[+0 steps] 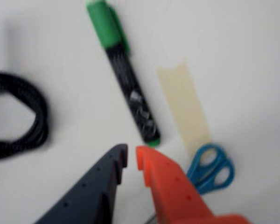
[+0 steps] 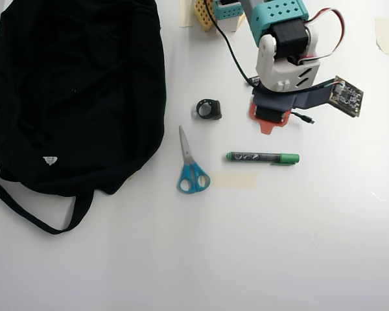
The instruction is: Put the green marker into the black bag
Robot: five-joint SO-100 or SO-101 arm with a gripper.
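Nearest the lens in the wrist view, the gripper (image 1: 131, 157) fills the lower edge with one dark navy finger (image 1: 100, 184) and one orange finger (image 1: 170, 186); the tips stand close together with only a narrow slit of table between them, and nothing is held there, so the claw reads as nearly closed and empty; just beyond the tips lies the green marker (image 1: 123, 74), its small green end close to the orange tip without touching it, its dark printed barrel running up and to the left to the bright green cap near the top edge; a strip of pale tape (image 1: 184, 106) lies flat on the white table (image 1: 252, 70) beside the barrel, and blue-handled scissors (image 1: 211, 168) show partly behind the orange finger; a loop of black cable (image 1: 23, 116) curls at the left edge; from the overhead view the marker (image 2: 262, 157) lies level on the table, cap to the right, just below the arm's head (image 2: 272, 115); the scissors (image 2: 191, 165) sit to its left, blades pointing up, with a small dark ring-like object (image 2: 209, 109) above them; the black bag (image 2: 74, 91) spreads over the upper left, well apart from the marker, a small white tag on its lower part and its strap trailing along the bottom left.
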